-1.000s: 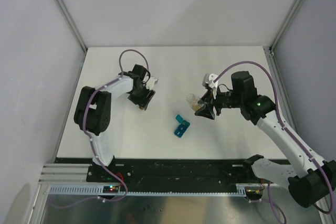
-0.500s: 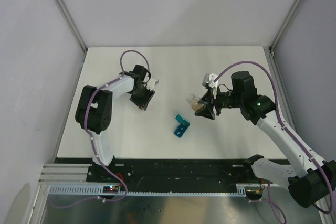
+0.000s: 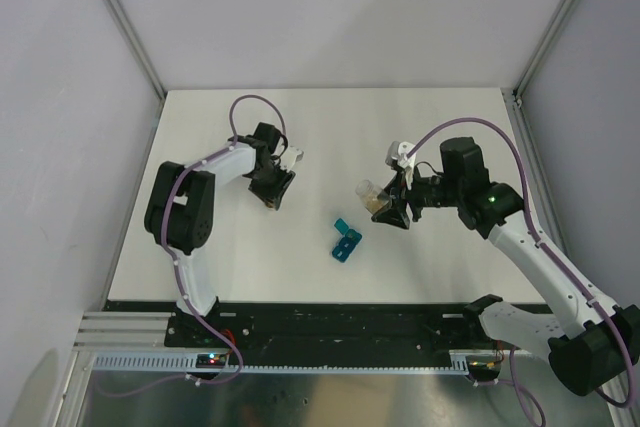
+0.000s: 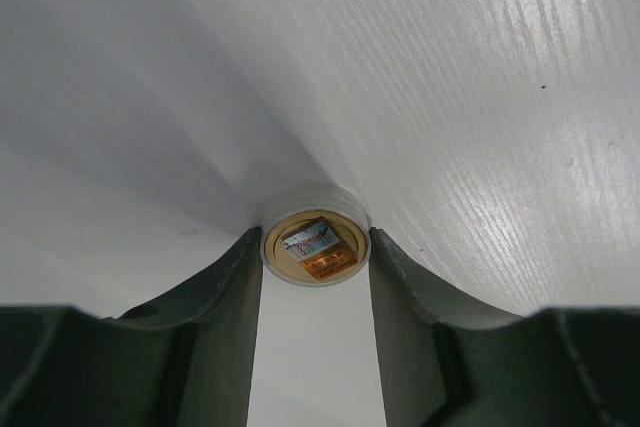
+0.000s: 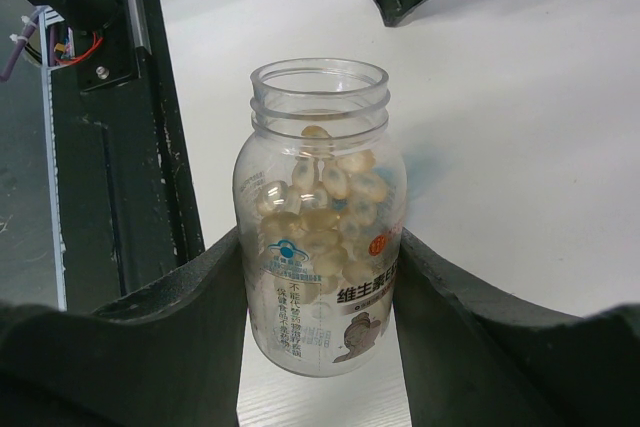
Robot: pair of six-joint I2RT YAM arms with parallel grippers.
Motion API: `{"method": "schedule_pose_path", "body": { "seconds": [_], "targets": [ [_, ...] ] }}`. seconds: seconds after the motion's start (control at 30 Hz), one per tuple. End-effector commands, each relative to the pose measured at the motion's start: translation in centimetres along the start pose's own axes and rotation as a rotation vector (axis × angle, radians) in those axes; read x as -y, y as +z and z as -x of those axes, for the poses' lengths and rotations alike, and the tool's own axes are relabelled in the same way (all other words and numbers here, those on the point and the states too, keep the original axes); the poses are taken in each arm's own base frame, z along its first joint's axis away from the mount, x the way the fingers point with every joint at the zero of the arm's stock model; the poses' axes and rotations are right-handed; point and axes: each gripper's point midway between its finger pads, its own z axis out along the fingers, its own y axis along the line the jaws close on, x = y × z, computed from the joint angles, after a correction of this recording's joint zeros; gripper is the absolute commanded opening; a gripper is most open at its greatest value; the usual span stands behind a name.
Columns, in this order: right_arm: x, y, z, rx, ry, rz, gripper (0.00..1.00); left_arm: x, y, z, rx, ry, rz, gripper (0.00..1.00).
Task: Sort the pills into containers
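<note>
Your left gripper [image 3: 272, 193] is down on the white table [image 3: 450, 137], at about 10 o'clock from the containers [image 3: 345, 239] and well apart from them. In its wrist view, both fingers [image 4: 225, 297] press against opposite sides of a round white cap [image 4: 315, 247]. The cap lies flat on the table, tan inside with a small printed label, and the jaws are narrow and closed on it. Your right gripper [image 3: 388, 210] holds a clear pill bottle [image 5: 320, 247] by its body, one finger on each side, so the jaws stand apart at the bottle's width. The bottle's mouth is uncapped and points away from the wrist. Pale yellowish pills [image 5: 325, 192] are heaped inside it up to just under the neck. From above, the bottle is at about 1 o'clock from the containers, near them but not touching. The containers, a teal strip, lie on the table between the two arms, closer to the right one. From above you see the lid at one end standing open, but the containers are too small for you to tell whether any pill lies in them.
</note>
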Motion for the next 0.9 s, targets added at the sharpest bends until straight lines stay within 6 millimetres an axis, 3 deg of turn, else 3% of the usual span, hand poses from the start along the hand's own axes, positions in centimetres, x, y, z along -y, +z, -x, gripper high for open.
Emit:
{"method": "schedule_pose_path", "body": {
  "seconds": [0.0, 0.23, 0.57, 0.87],
  "targets": [
    [0.1, -0.2, 1.2, 0.043, -0.030, 0.001, 0.00, 0.6, -0.8, 1.4, 0.044, 0.032, -0.037, 0.22],
    [0.0, -0.2, 1.7, 0.050, -0.052, 0.000, 0.00, 2.8, -4.6, 2.1, 0.152, 0.053, -0.118, 0.01],
    [-0.6, 0.1, 2.9, 0.022, -0.075, 0.046, 0.00, 10.0, -13.6, 2.4, 0.391, 0.138, -0.400, 0.00],
    [-1.7, 0.7, 5.2, -0.008, -0.141, 0.117, 0.00, 15.1, -23.9, 3.9, 0.630, 0.288, -0.571, 0.00]
  ]
}}
